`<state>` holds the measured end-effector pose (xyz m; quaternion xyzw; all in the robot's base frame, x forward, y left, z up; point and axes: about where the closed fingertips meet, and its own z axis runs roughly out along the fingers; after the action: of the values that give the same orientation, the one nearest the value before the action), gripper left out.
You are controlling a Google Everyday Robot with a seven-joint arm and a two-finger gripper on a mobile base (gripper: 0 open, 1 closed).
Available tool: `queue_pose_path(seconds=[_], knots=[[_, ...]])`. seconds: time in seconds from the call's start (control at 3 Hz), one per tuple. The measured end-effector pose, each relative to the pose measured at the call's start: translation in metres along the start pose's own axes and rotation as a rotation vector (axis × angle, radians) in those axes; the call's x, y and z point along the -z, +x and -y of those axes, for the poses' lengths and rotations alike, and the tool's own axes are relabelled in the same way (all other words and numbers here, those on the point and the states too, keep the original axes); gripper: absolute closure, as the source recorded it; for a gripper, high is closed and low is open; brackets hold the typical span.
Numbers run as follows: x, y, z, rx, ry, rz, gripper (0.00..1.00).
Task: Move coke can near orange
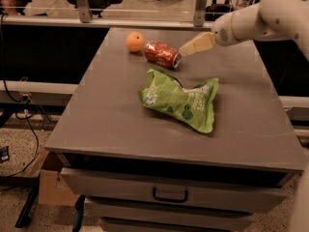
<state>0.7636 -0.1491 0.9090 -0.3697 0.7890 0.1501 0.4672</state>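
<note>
The coke can (162, 54), red with a silver end, lies on its side at the back of the grey table (120, 124). The orange (134, 41) sits just left of it, a small gap apart. My gripper (186, 50) hangs just right of the can's silver end, a little above the table. It is open and holds nothing. The white arm (256, 18) reaches in from the upper right.
A green snack bag (181, 99) lies crumpled in the middle of the table, in front of the can. A drawer with a handle (170, 195) is below the front edge. A railing and office chairs stand behind the table. Cables hang at the left.
</note>
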Motion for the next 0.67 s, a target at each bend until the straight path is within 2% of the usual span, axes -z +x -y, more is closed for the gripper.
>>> queue_pose_path(seconds=[0.33, 0.67], knots=[[0.054, 0.025, 0.059, -0.03, 0.14, 0.046, 0.0], [0.068, 0.032, 0.073, -0.037, 0.177, 0.056, 0.0]])
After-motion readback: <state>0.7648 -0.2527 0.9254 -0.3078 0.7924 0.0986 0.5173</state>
